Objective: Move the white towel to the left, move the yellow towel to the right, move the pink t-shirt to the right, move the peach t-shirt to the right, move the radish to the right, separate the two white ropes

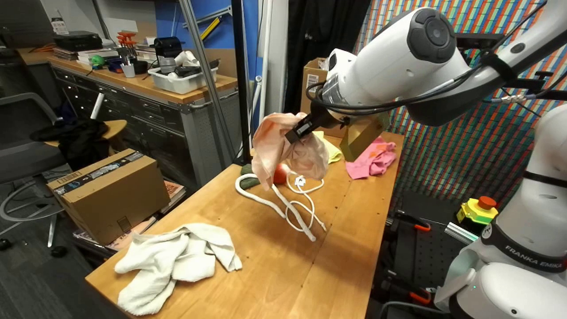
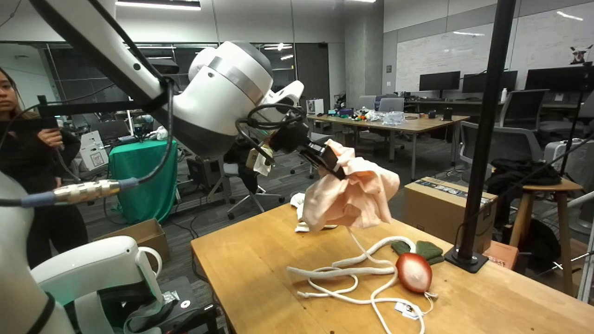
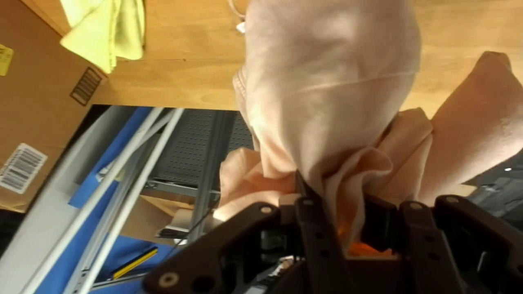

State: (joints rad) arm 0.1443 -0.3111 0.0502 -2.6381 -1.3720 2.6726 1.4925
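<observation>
Clasping a fold of the peach shirt (image 2: 350, 195), the gripper (image 3: 338, 204) stands narrow, its jaws drawn in on either side of the cloth. The shirt hangs bunched above the table (image 1: 266, 274), folds drooping past the grip. In an exterior view, with the shirt as the clock's centre, the white towel (image 1: 190, 263) lies crumpled between seven and eight o'clock, well apart on the table. At three o'clock come the yellow towel (image 1: 331, 150), partly hidden behind the shirt, and, farther out, the rumpled pink shirt (image 1: 365, 165) near the table's edge. The white ropes (image 2: 359, 271) sprawl at six o'clock from the peach shirt in both exterior views, their loops overlapping; whether it touches them I cannot tell. In an exterior view the radish (image 2: 414, 272) sits at five o'clock from the peach shirt, with a dark green piece (image 2: 429, 251), crossed by a rope, just beside it at one o'clock and a small white tag (image 2: 408, 310) near it at six. In the wrist view the yellow towel shows at ten o'clock from the gripper, just beside a box (image 3: 45, 118).
</observation>
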